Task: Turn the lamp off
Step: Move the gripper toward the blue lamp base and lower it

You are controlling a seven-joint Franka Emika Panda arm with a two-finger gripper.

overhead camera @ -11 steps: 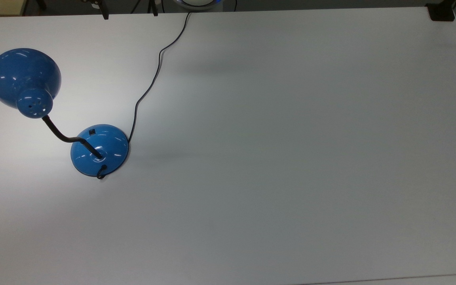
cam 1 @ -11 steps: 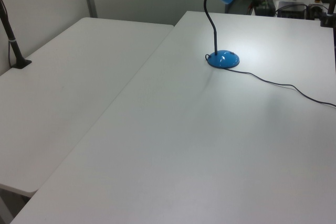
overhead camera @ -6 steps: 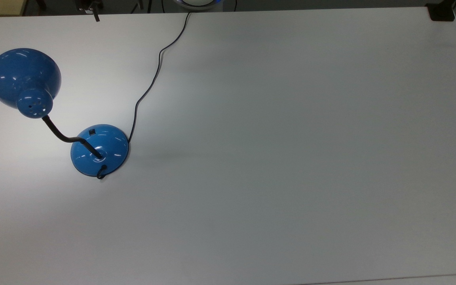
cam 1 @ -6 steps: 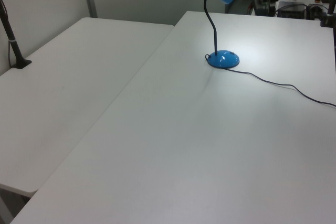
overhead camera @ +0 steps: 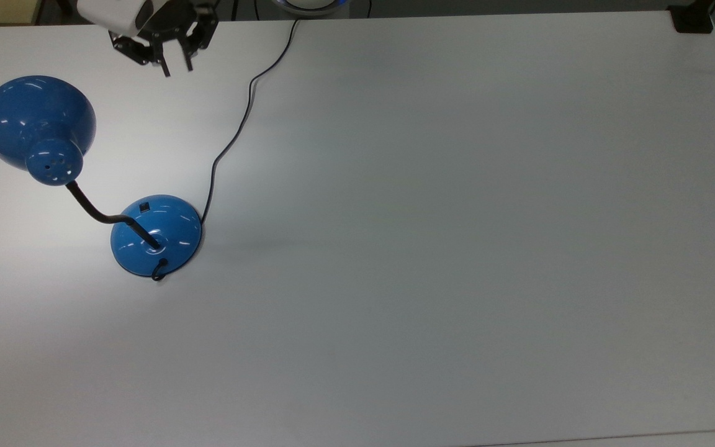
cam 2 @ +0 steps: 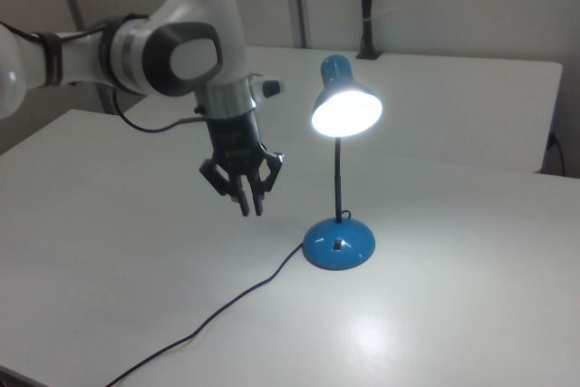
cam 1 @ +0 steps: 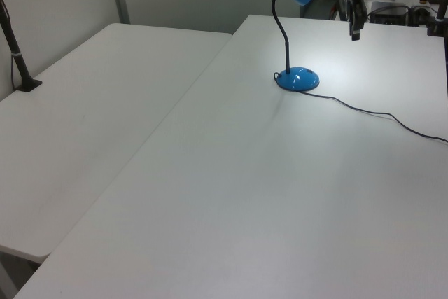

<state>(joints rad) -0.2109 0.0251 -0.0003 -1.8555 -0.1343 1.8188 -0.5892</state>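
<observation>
The table (overhead camera: 457,248) was lit by the lamp (cam 2: 336,244), set near the top view's left edge. The gripper (cam 2: 251,207), nearly clenched and grasping nothing, was held above the table, apart from the lamp.

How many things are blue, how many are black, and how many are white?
Blue: 1, the lamp, lit, shade and base.
Black: 2, the cord and the end effector fingers.
White: 2, the robot arm and the table.
Total: 5
</observation>
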